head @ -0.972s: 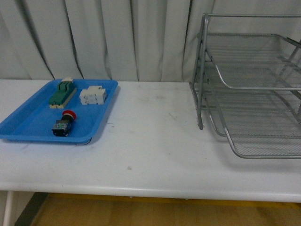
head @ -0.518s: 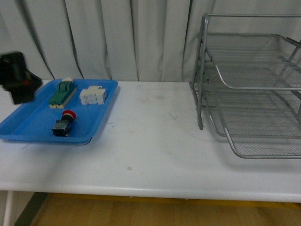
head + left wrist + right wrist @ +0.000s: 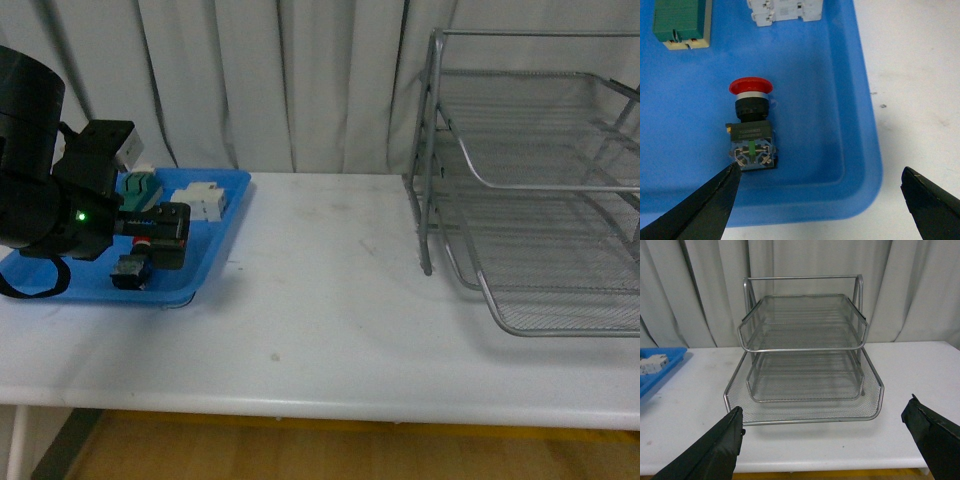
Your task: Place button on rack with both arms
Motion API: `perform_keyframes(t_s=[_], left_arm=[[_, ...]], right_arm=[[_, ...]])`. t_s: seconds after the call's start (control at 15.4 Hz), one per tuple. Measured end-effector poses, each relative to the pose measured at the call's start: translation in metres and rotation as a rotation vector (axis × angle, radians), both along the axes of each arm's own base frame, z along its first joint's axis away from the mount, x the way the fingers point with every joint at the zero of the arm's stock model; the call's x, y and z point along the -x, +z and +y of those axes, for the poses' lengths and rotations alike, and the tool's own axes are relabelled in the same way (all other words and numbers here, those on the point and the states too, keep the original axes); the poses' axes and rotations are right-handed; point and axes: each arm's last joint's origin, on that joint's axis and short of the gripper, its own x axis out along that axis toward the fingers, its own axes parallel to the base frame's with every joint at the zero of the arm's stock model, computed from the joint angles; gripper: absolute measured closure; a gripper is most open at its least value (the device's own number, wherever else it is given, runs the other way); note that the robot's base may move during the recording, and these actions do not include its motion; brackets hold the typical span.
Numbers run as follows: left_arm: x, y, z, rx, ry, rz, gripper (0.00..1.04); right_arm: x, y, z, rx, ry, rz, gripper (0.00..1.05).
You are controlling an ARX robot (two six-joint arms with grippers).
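The button (image 3: 751, 125), red cap on a black body, lies on its side in the blue tray (image 3: 840, 100). In the front view its body (image 3: 130, 271) shows below my left gripper (image 3: 160, 238). My left gripper (image 3: 820, 175) is open and hovers above the tray's near corner. One fingertip (image 3: 732, 175) is next to the button's base, the other is over the table. The silver wire rack (image 3: 530, 190) stands at the right. In the right wrist view the rack (image 3: 802, 347) faces my open, empty right gripper (image 3: 822, 412), which stays short of it.
A green block (image 3: 681, 22) and a white block (image 3: 785, 9) lie at the tray's far end. The white table (image 3: 330, 290) stretches between tray and rack. A curtain hangs behind. The right arm does not show in the front view.
My left arm has come in from the left and moved right over the blue tray, stopping above the button. The button, blocks and rack have not moved.
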Motion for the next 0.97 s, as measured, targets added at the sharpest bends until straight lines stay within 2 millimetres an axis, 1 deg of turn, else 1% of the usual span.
perform_keyframes(t_s=[0.13,0.26,0.52,0.58,0.65,0.91,0.97], left_arm=[[-0.008,-0.004,0.004,-0.023,0.012,0.014,0.07],[-0.022,-0.006,0.01,-0.032,0.03,0.033,0.07],[-0.037,-0.015,0.019,-0.064,0.078,0.051,0.07],[-0.046,-0.034,0.025,-0.077,0.102,0.093,0.07],[-0.051,-0.044,0.025,-0.075,0.099,0.113,0.07],[-0.058,-0.055,0.021,-0.066,0.093,0.136,0.07],[-0.059,-0.054,0.021,-0.068,0.091,0.135,0.14]], right_arm=[[0.0,0.0,0.0,0.0,0.0,0.0,0.06],[0.0,0.0,0.0,0.0,0.0,0.0,0.06],[0.0,0.0,0.0,0.0,0.0,0.0,0.06],[0.0,0.0,0.0,0.0,0.0,0.0,0.06],[0.0,0.0,0.0,0.0,0.0,0.0,0.06],[0.0,0.0,0.0,0.0,0.0,0.0,0.06],[0.0,0.0,0.0,0.0,0.0,0.0,0.06]])
